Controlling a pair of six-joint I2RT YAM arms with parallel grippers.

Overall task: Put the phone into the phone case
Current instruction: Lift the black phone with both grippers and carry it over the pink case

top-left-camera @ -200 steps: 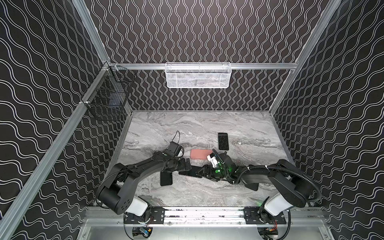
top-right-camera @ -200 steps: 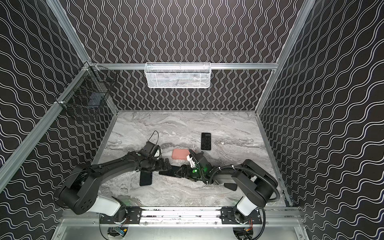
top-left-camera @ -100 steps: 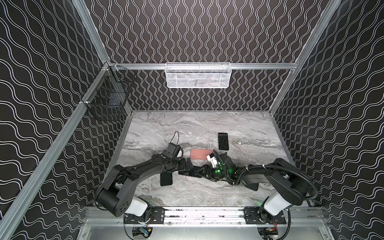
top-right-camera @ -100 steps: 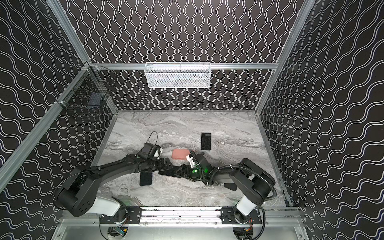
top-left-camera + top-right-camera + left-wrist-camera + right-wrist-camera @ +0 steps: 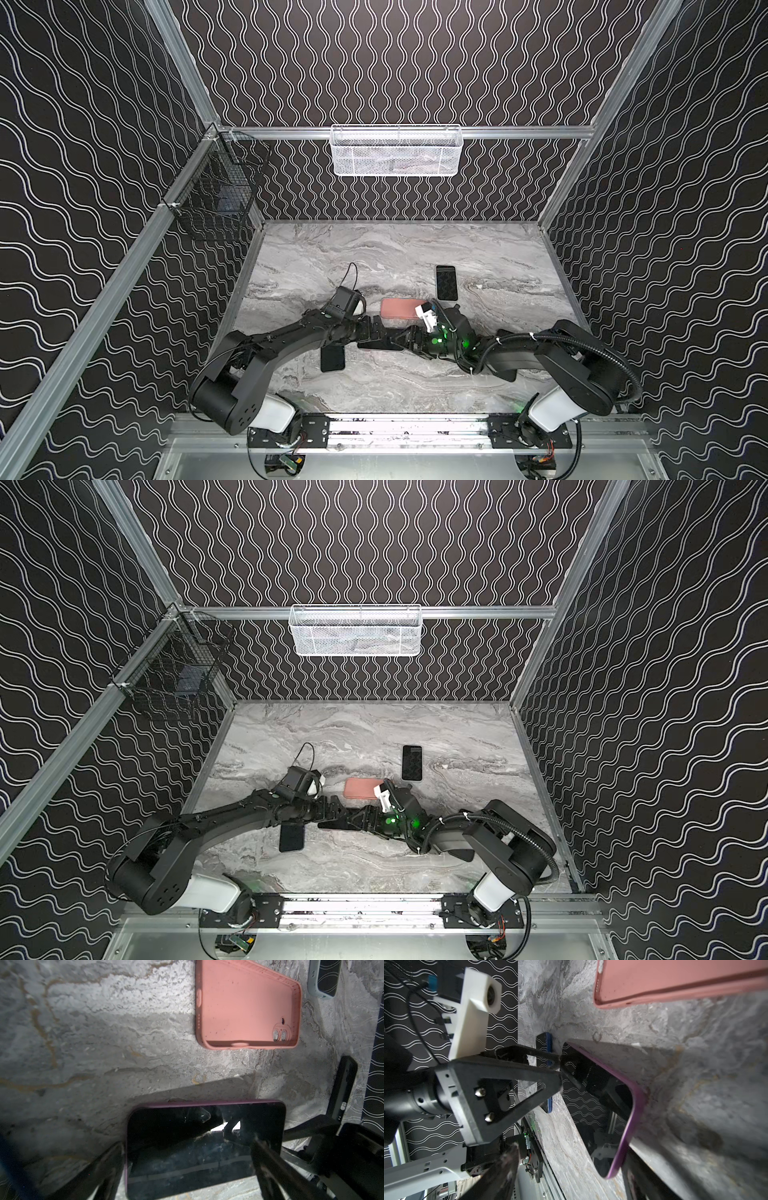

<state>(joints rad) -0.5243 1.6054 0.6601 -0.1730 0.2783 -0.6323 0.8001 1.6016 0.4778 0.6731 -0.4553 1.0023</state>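
As I watch both wrist views, the phone (image 5: 197,1147) reads as a glossy black slab with a purple rim and rounded corners, its glass smeared and mirroring the rig. Beyond the fingertips lies the phone case (image 5: 247,1007). It is matte salmon pink, open side up, flecked with dark specks, with a twin-lens cut-out at one corner. Under it all, the table (image 5: 374,257) is grey veined marble with a rough sheen.

Against a second ago I find next to nothing new in both top views: arms, phone and phone case sit where they were.

Now the grip. The left gripper (image 5: 560,1071) has its black truss fingers (image 5: 108,1167) spread wide. They straddle one end of the phone, one inner face against its edge, the other tip over the glass. The right gripper (image 5: 409,338) meets it from the opposite end, and its fingers (image 5: 506,1167) are still open around the phone's end, purple rim against one of them. So the phone sits between the two sets of fingertips, tilted off the marble with its shadow beneath, near the phone case but not touching it.
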